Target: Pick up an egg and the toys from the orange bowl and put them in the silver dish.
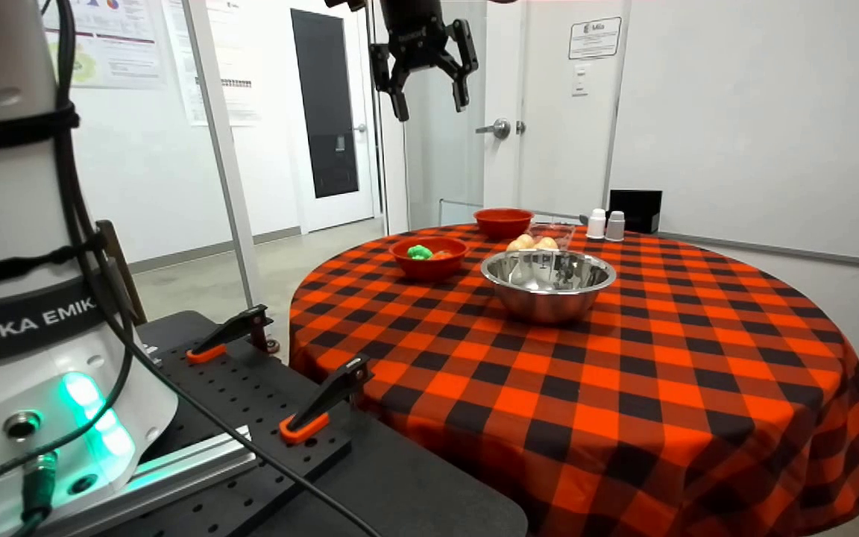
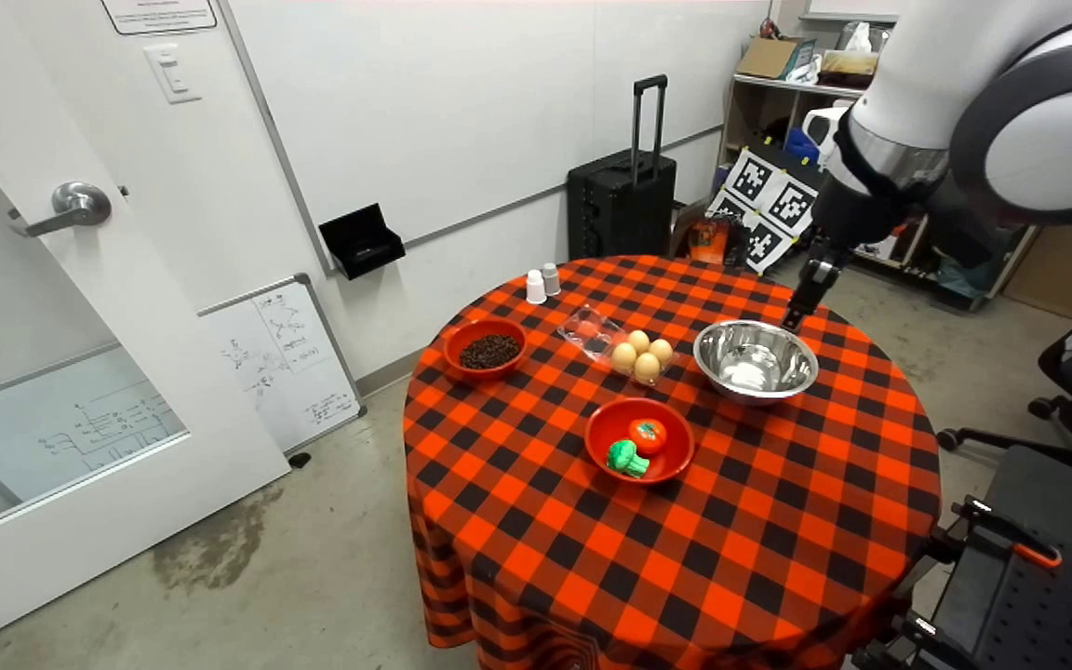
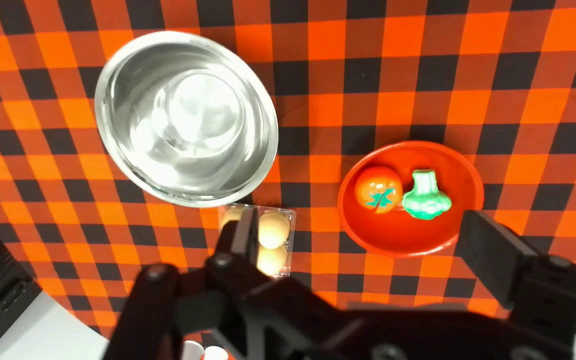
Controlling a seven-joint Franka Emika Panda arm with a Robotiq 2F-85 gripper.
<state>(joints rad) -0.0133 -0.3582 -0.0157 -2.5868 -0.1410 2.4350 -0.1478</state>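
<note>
Gripper, one: jaws spread wide, raised well above the cloth-covered worktop, which is round and checked red and black.

Silver dish, one: shiny, flared rim, upright on the worktop.

Orange bowl, one: upright, apart from the silver dish, with two toys inside.

Toy tomato, one: red, green leaf mark, in the orange bowl.

Toy broccoli, one: green, lying on its side in the same bowl, close to the tomato.

Eggs, four: pale tan, seated in a clear carton, lid folded open, just beside the silver dish.

Second bowl, one: orange-red, near the worktop's edge, containing dark brown pieces, too small to identify.

Small containers, two: one white, one greyish, side by side.
</note>
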